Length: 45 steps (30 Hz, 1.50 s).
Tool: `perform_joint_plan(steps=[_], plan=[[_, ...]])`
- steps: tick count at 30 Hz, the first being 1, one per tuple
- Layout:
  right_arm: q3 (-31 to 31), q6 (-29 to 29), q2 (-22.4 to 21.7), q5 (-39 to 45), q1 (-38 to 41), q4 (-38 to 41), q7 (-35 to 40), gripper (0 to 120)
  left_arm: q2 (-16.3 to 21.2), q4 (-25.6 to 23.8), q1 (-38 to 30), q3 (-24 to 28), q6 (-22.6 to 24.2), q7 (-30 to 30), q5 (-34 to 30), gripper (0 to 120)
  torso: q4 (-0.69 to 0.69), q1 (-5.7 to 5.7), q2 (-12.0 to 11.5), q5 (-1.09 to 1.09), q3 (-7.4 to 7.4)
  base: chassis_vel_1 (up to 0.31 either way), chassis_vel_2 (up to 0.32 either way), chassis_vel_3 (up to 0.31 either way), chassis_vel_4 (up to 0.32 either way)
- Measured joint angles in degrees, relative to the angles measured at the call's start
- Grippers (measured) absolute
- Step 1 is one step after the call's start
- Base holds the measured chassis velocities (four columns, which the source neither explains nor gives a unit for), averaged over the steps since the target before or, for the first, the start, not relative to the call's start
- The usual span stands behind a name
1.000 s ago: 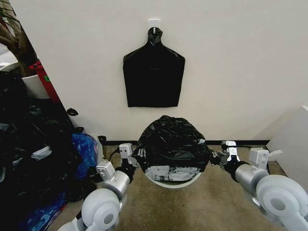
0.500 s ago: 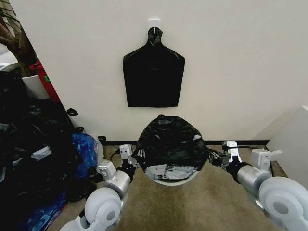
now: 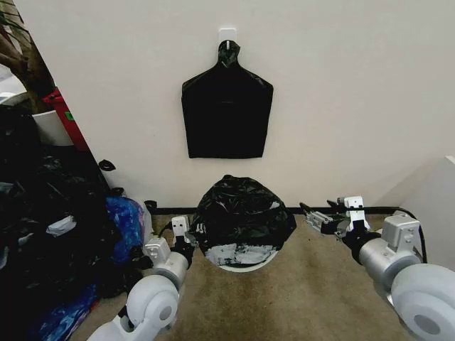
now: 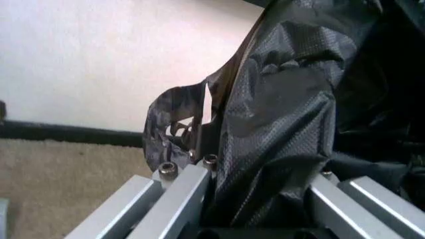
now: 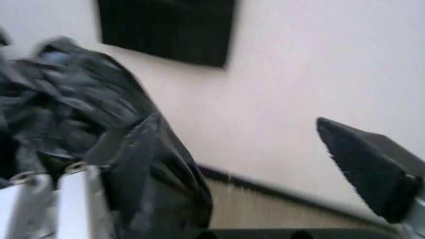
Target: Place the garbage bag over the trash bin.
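Note:
The crinkled black garbage bag (image 3: 242, 213) drapes over the top of the white trash bin (image 3: 243, 266), of which a strip of rim shows below the bag's front edge. My left gripper (image 3: 186, 233) is at the bag's left edge; in the left wrist view the bag's film (image 4: 272, 149) is bunched between its metal fingers (image 4: 174, 196). My right gripper (image 3: 321, 220) stands open to the right of the bag, a short gap away. In the right wrist view its fingers (image 5: 371, 169) are spread wide, with the bag (image 5: 93, 119) beside one of them.
A flat black bag pack (image 3: 227, 114) hangs on the wall above the bin. A big heap of black and blue bags (image 3: 57, 234) fills the left side. A white box-shaped piece of furniture (image 3: 435, 213) stands at the right. Beige carpet (image 3: 284, 305) lies in front.
My right gripper has let go of the bag and drawn off to the right. The bag has slackened, narrowed and shifted slightly left. The left gripper keeps its hold.

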Motion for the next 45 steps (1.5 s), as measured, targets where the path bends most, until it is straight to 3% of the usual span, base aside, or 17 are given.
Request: perform_joint_plan(steps=[4,7,16,30,45], plan=[[-1.1,2.9,-0.6,-10.4,0.2,0.1,-7.6,98,0.8,-0.3,0.0,0.2,0.7,0.5,2.2,1,0.0,0.0,0.0,0.0,0.0,0.0,0.0,0.0,0.0],[-3.7,6.1,-0.9,-21.8,0.2,-0.4,-13.5,100,1.6,-1.2,0.0,0.2,1.5,0.9,3.4,1,0.0,0.0,0.0,0.0,0.0,0.0,0.0,0.0,0.0],[-10.8,10.1,-0.3,-39.3,0.4,-2.7,-19.1,100,3.1,-3.5,-0.2,0.1,2.4,0.9,3.5,1,0.0,0.0,0.0,0.0,0.0,0.0,0.0,0.0,0.0],[-11.9,10.7,0.7,-49.7,-0.6,-4.2,-22.5,100,3.4,-5.1,0.3,0.2,3.2,0.8,3.9,1,0.0,0.0,0.0,0.0,0.0,0.0,0.0,0.0,0.0],[-11.9,11.0,1.2,-50.9,0.5,-5.1,-22.8,100,4.1,-5.1,0.1,0.7,2.9,2.0,6.0,1,0.0,0.0,0.0,0.0,0.0,0.0,0.0,0.0,0.0]])
